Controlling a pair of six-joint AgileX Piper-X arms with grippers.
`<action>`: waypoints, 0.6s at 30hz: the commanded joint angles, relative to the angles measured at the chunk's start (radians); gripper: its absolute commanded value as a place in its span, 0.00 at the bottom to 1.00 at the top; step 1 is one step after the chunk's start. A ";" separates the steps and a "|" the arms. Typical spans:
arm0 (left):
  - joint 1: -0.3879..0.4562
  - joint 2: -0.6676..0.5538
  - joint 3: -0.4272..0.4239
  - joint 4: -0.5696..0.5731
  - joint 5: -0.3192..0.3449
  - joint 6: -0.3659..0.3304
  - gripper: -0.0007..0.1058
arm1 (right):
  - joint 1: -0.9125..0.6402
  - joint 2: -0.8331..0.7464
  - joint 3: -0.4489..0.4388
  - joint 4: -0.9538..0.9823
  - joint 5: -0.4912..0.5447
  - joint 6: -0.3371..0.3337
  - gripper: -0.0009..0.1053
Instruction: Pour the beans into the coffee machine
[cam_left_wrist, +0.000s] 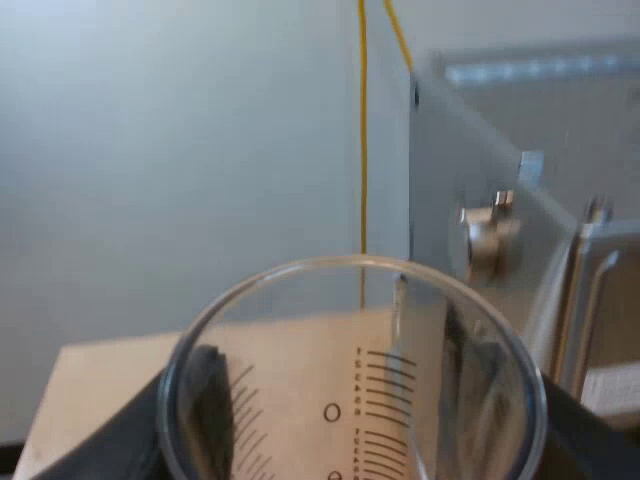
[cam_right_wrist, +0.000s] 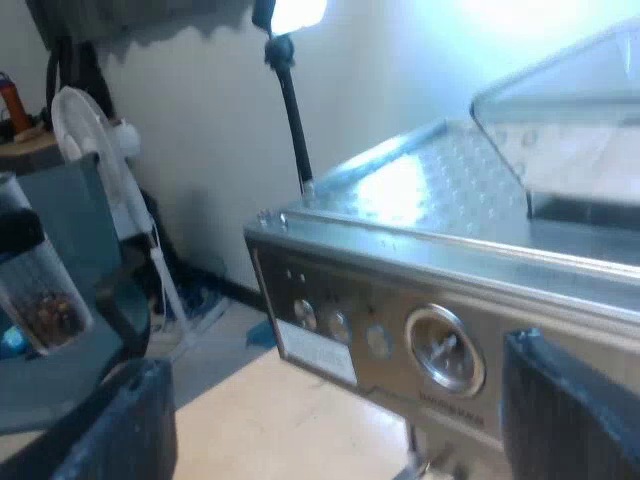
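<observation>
- Pale wall behind, with a white standing fan (cam_right_wrist: 80, 120) well beyond the right gripper (cam_right_wrist: 345, 425). A light wooden tabletop (cam_right_wrist: 260, 400) lies under both tools.
- The stainless-steel espresso machine (cam_right_wrist: 430, 300) has a round pressure gauge (cam_right_wrist: 445, 350) on its front and stands just ahead of the right gripper. Its clear plastic bean hopper (cam_right_wrist: 580, 120) sits on top, above and beyond that gripper. I cannot tell whether the hopper is open.
- The right gripper's black fingers (cam_right_wrist: 130, 420) are spread wide with nothing between them.
- The left gripper (cam_left_wrist: 340, 445) pinches the clear, round measuring glass (cam_left_wrist: 350, 400), one black finger (cam_left_wrist: 205, 400) on each side of its wall. The glass has printed graduation lines.
- From the right wrist, the glass is off to the side of the right gripper, upright and raised, well apart from the hopper.
- Brown coffee beans (cam_right_wrist: 45, 310) sit in the bottom of the glass, which is far from full.
- Progress, as a judgement: the glass is picked up and lifted, so the early part is done. Carrying it over the hopper and tipping it are left, and no pour has begun.
</observation>
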 joint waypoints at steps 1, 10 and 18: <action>0.000 -0.007 -0.033 0.001 0.008 -0.004 0.31 | 0.003 -0.036 -0.004 -0.031 0.026 -0.029 0.65; -0.041 -0.007 -0.065 0.001 0.031 0.004 0.31 | 0.003 -0.108 -0.004 -0.113 0.227 -0.043 0.65; -0.090 0.090 -0.121 0.001 0.032 0.018 0.31 | 0.003 -0.107 -0.004 -0.142 0.235 -0.043 0.65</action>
